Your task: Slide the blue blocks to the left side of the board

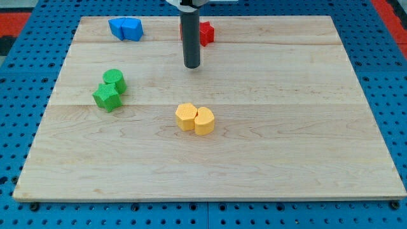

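Rod top is cut off at the view's top edge; only a bit of white mount w/ dark collar shows there. The rod hides the left part of the red block [206,32], so its shape is hard to make out, prob. a star or similar notched form. No claw on this rig, so no spread or pinch state to tell: just a straight dark rod ending in my tip [192,66].

Bench [286,127] is a pale wooden board, planks w/ visible grain and seam lines, lying on a blue perforated surface [19,210]; red perforated patches show at both top corners of the view.

Blocks look like matte plastic or foam, chunky, flat-topped. Blue blocks [126,28]: two pieces touching, near the board's top edge, toward the view's left; exact shapes hard to tell, angular outlines. Green cylinder [114,79] touches a green star [107,97] just below it, at the view's left-middle. Yellow hexagon [186,116] touches a yellow half-round block [204,121], near board centre.

Tip vs. blocks: tip sits on the board right of the blue pair, well apart from it, and slightly lower in the view. Red block is just beside the rod, up and to the view's right of the tip. Yellow pair lies below the tip, apart; green pair is off to the lower left.
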`<state>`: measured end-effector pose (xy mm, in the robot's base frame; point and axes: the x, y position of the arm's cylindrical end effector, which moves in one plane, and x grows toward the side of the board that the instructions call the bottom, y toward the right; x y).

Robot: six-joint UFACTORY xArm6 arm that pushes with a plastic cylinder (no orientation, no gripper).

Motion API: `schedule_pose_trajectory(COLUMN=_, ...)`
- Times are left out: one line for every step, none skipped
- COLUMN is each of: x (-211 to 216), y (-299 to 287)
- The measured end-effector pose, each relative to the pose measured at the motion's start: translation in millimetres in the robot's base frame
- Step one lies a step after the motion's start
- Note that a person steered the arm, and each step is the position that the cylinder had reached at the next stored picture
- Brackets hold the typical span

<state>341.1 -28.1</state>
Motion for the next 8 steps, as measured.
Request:
schedule_pose_trajectory(x=3.0, y=-18.3)
schedule_pose_trajectory(x=14.7, y=-25.2)
schedule_pose_trajectory(x=-31.0, y=-60.5)
schedule_pose_trajectory(x=-60.6, y=-93.5)
schedule_pose_trajectory(x=-106.2, y=-98.1)
schedule_pose_trajectory(x=-122.2, y=-117.2)
schedule_pose_trajectory(x=-121.6, y=-127.2)
schedule_pose_trajectory(x=-144.2, y=-127.8)
